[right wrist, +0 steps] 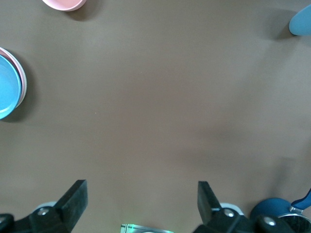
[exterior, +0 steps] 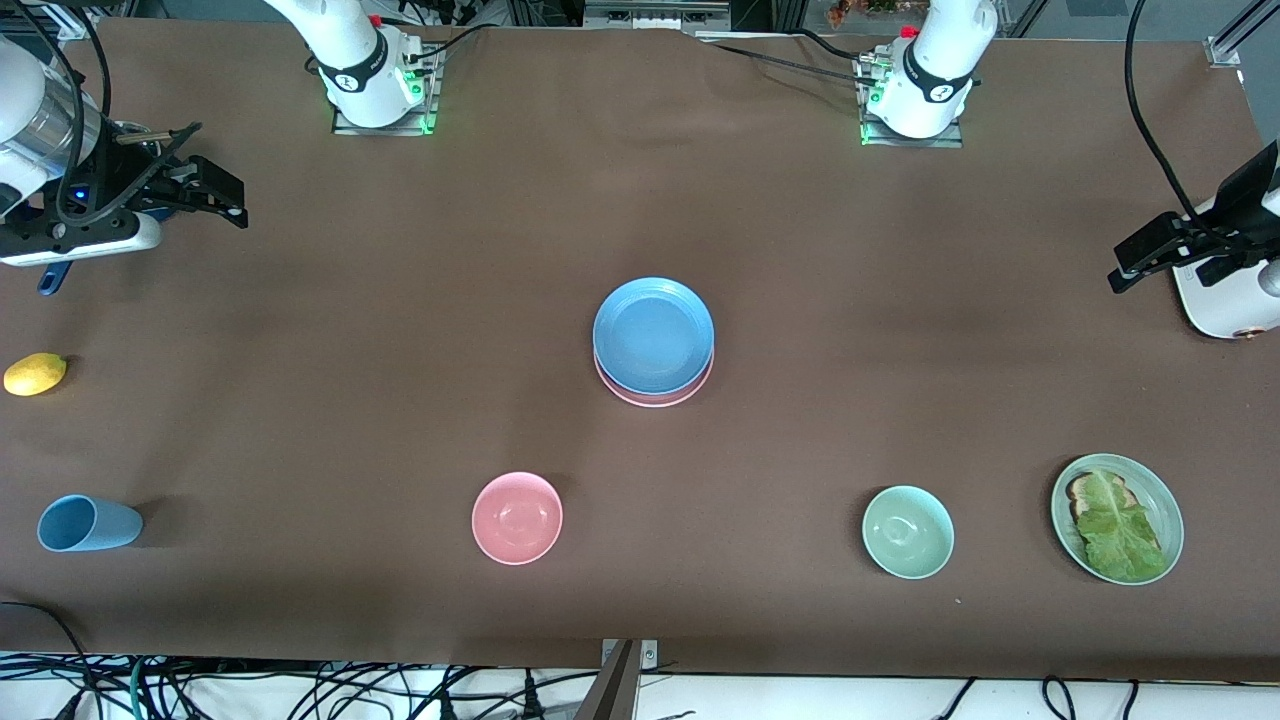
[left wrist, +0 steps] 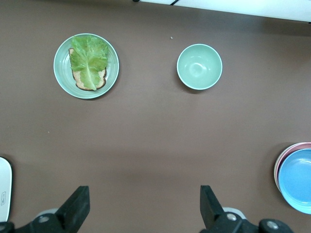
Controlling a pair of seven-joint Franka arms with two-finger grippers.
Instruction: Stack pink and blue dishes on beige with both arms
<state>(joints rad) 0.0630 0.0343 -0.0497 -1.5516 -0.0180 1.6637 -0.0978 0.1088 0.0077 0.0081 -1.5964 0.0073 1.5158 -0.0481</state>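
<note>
Mid-frame, the blue plate sits on the pink plate. The left gripper and right gripper hang at the frame's upper edges, jaws wide, holding nothing.

pink plate mostly hidden under blue plate | beige plate mostly hidden under pink plate

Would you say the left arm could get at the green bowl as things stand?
Probably yes. The left tool is open over bare table at its own end, and the green bowl stands alone, with the lettuce plate well apart from it.
</note>
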